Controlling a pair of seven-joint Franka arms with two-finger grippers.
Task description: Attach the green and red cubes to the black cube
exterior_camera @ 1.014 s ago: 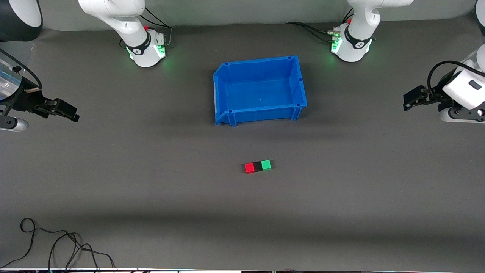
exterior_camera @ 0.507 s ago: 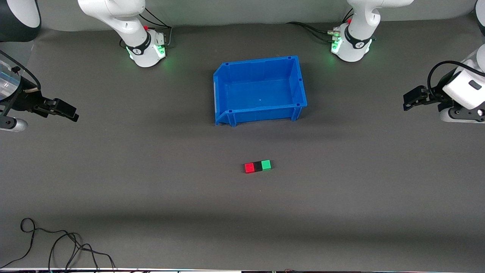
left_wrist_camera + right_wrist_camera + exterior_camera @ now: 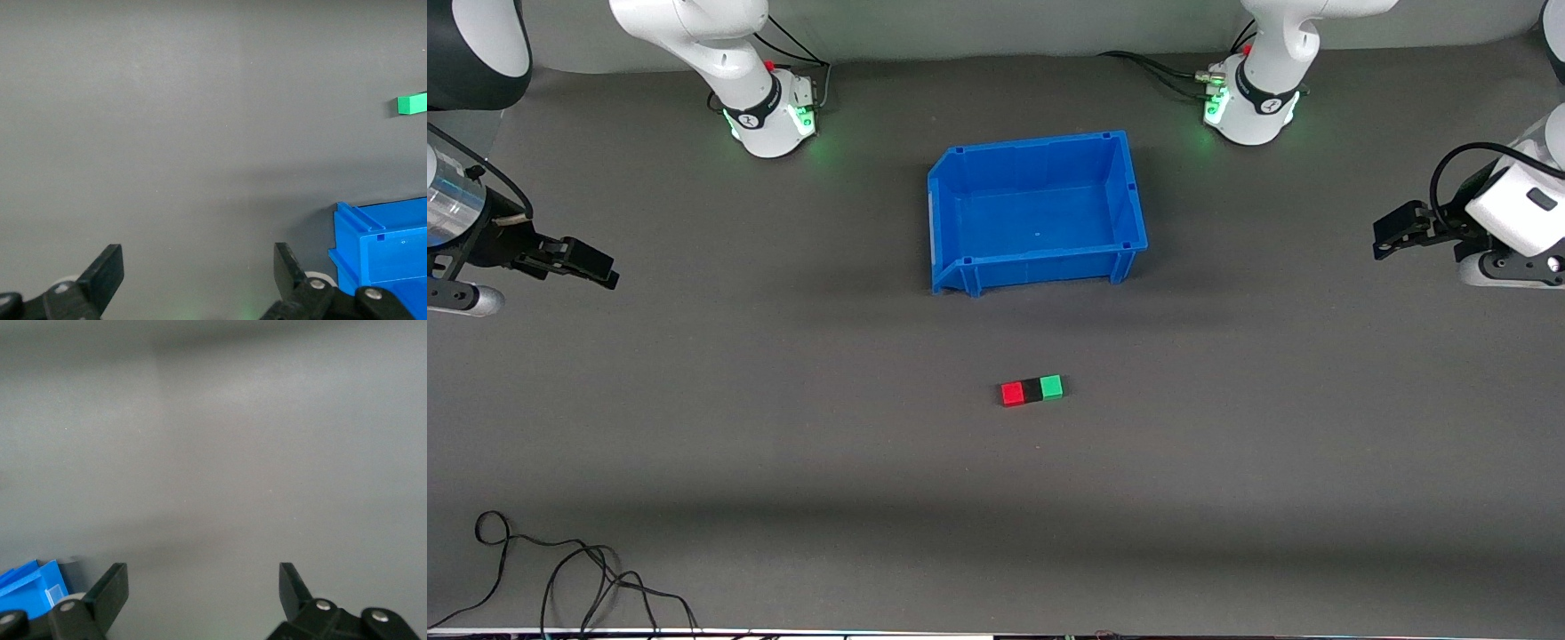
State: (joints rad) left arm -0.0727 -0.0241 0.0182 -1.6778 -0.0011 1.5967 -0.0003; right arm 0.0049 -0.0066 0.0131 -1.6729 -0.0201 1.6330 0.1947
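Black cube [image 3: 1032, 390] sits mid-worktop, sandwiched in a tight row: red cube [image 3: 1012, 393] touching it toward the right arm's end, green cube [image 3: 1052, 386] touching it toward the left arm's end. Neither tool is anywhere close. Left tool [image 3: 1385, 235] hangs over the worktop's left-arm end, fingers spread wide with nothing between them; its wrist view shows the green cube [image 3: 412, 103] way off. Right tool [image 3: 596, 268] is out over the right-arm end, also spread wide and holding nothing. Both arms are just parked.

Worktop [image 3: 783, 427] is a dark grey matte mat, pretty smooth. Blue bin [image 3: 940, 222], glossy moulded plastic with nothing in it, sits farther from the front camera than the cubes. Thin black cable [image 3: 560, 569] lies looped on the worktop's near edge toward the right arm's end. Cubes look like small, sharp-edged blocks.
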